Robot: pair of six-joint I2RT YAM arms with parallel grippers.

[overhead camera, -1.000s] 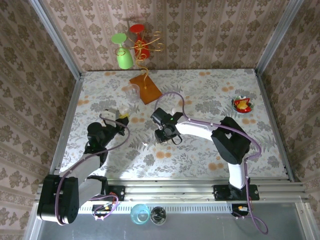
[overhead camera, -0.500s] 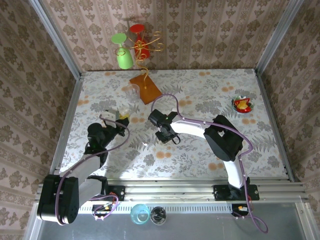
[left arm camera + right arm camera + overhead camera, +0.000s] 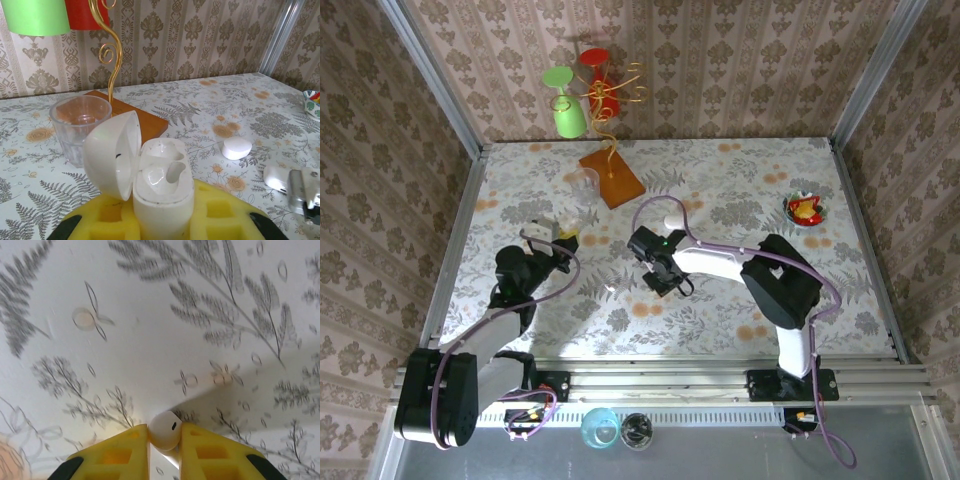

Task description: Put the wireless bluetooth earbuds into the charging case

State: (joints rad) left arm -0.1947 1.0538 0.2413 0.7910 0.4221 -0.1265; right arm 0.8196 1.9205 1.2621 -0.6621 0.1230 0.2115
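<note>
Pinches a tiny white plastic earbud (image 3: 165, 430) by its rounded head between the yellow pads of the right hand (image 3: 164, 442), clenched on it low over the flower-printed surface (image 3: 150, 315); impossible to judge whether touching or just clear. Grasps in the left hand (image 3: 162, 222) a white pebble-shaped charging case (image 3: 162, 192), upright, lid swung open to the left, both moulded wells looking bare. Reads as the transfer step: earbud secured, not yet seated. Shows, from the top view, the two hands well apart, right near mid-surface, left towards the left edge. Calls next for carrying the earbud across to the case, pointing its stem down into the matching well, and lowering gently before letting go. Needs care with so shallow a pinch on a smooth round head, likely to slip or twist. Leaves aside a clear glass tumbler (image 3: 80, 127), a brown wooden stand base (image 3: 147, 122) and a small white disc (image 3: 236, 148) beyond the case.
</note>
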